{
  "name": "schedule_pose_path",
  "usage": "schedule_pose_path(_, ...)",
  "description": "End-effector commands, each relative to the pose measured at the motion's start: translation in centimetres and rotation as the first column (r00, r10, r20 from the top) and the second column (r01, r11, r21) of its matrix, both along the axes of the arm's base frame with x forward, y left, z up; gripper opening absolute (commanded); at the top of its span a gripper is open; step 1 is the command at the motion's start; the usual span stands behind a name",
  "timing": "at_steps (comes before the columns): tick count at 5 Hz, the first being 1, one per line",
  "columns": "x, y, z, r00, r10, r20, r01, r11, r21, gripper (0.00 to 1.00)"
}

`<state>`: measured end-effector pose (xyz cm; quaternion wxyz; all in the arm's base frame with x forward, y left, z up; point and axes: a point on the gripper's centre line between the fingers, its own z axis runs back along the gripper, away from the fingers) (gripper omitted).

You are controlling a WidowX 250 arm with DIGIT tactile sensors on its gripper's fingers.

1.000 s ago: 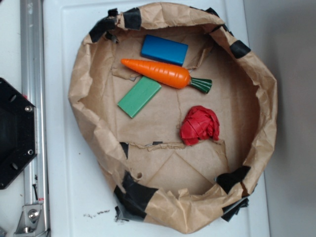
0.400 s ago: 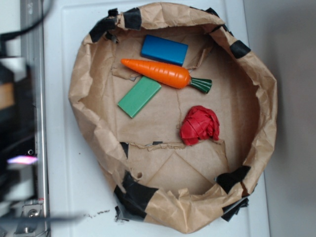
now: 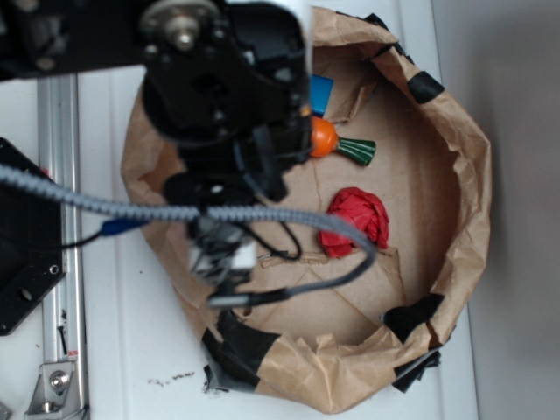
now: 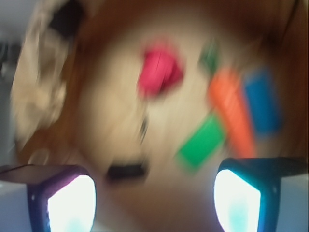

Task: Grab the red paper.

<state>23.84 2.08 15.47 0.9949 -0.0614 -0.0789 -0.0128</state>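
Could go wrong: fingers [image 4: 154, 193], spread open with nothing between them, hang high above the brown paper bowl [image 3: 464, 175], over its left part. Blurry wrist view, so fast moving maybe; could miss. Red paper [image 3: 354, 221] sits on the bowl floor to the right of the arm, near the bowl's middle. Could grab the orange carrot [image 4: 231, 111] instead, close by and bright too. Could also snag the gray cable [image 3: 289, 219] that loops near the red paper, or bump the crinkly wall.

Counted, left to right in the wrist view: one red paper, one green block [image 4: 203, 142], one carrot, one blue block [image 4: 263, 101]. Table [image 3: 122, 350] underneath, white.
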Motion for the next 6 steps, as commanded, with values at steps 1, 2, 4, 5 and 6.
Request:
schedule_pose_path(1,6.1,-1.0,-2.0,0.956,-0.247,0.158,0.231,0.967,0.108,1.00)
schedule_pose_path(2,7.4,-1.5,-5.3,0.931,-0.320,0.174,0.294,0.943,0.157,1.00)
schedule_pose_path(4,8.5,-1.2,-10.1,0.973,-0.232,0.016,0.226,0.957,0.182,1.00)
schedule_pose_path(5,8.8,-0.4,-10.0,0.987,-0.157,0.023,0.150,0.970,0.190,0.00)
schedule_pose_path(6,8.6,0.1,-9.2,0.992,-0.124,0.040,0.113,0.973,0.203,0.00)
